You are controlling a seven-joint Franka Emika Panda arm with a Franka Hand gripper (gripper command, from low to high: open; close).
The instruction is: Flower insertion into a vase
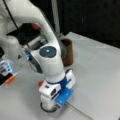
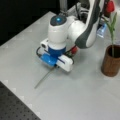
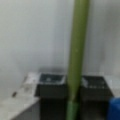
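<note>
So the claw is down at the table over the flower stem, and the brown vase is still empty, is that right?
Not quite: the vase is not empty. A front view shows a green leafy stem already standing in it. The rest holds: the claw is down at the table over the flower stem.

Glossy white plastic covers the arm (image 2: pixel 75 30), with blue plastic parts near the gripper (image 3: pixel 72 86). The vase (image 2: pixel 110 62) looks like dark brown wood, smooth and matt. The stem (image 3: pixel 76 50) is matt green. The table (image 2: pixel 82 97) is pale grey and matt.
</note>
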